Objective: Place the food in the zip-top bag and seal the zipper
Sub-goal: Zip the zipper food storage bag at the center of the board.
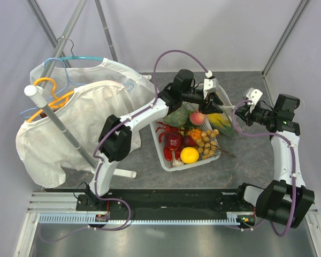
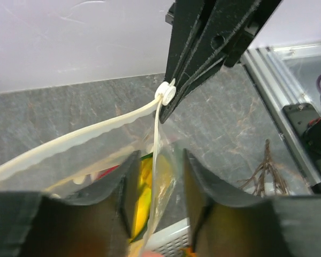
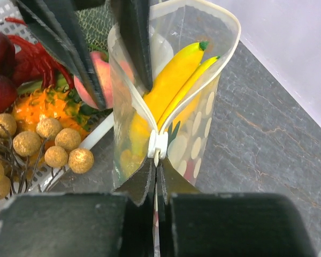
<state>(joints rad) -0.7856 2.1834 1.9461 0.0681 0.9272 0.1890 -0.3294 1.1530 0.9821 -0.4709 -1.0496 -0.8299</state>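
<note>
The zip-top bag stands upright between my grippers, just right of the white basket; its mouth gapes open. A yellow banana bunch is inside it and also shows in the left wrist view. My right gripper is shut on the zipper strip right behind its white slider, at the bag's near end. My left gripper is open, one finger inside the mouth and one outside, astride one bag wall. A red patch shows through the bag; I cannot tell what it is.
The basket holds a peach, a lemon, red pieces, an orange piece and a sprig of brown balls. A rack with white shirts on hangers fills the left. Grey table lies right of the bag.
</note>
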